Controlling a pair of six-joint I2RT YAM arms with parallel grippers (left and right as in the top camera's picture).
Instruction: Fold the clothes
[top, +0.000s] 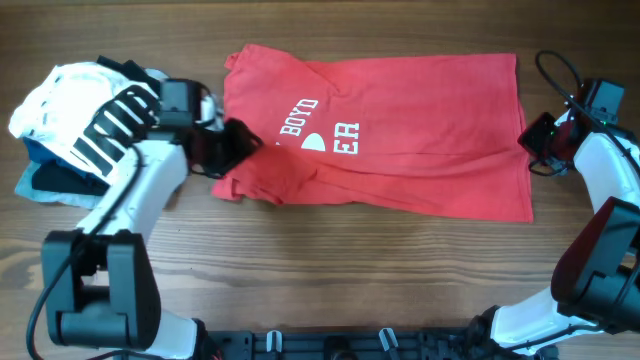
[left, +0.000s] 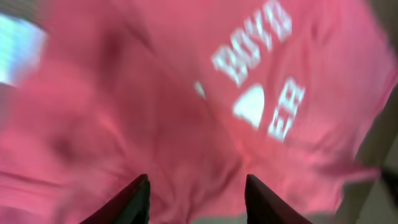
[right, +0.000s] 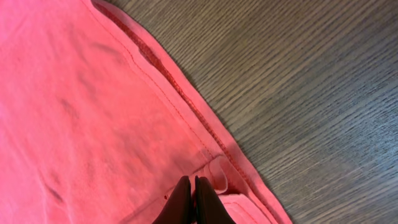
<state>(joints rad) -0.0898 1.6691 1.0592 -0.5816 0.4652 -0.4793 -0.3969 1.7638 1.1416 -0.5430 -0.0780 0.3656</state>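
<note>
My left fingers (left: 196, 180) gape empty over the shirt (top: 420, 150), so my right fingers (right: 192, 180), pinched on its hem, could drag it crooked.

Free room: bare table (top: 350, 270) is lying open in a broad strip in front of the red T-shirt (top: 420, 130), between the two arm bases, and in a narrower strip behind its far edge. Obstacles: the shirt is covering the middle, and a pile of garments (top: 70, 110) is filling the left end. The left arm (top: 140, 195) is slanting across beside that pile, with the left gripper (top: 238, 150) standing over the shirt's left edge, while the right gripper (top: 530, 140) is crowding its right edge.
</note>
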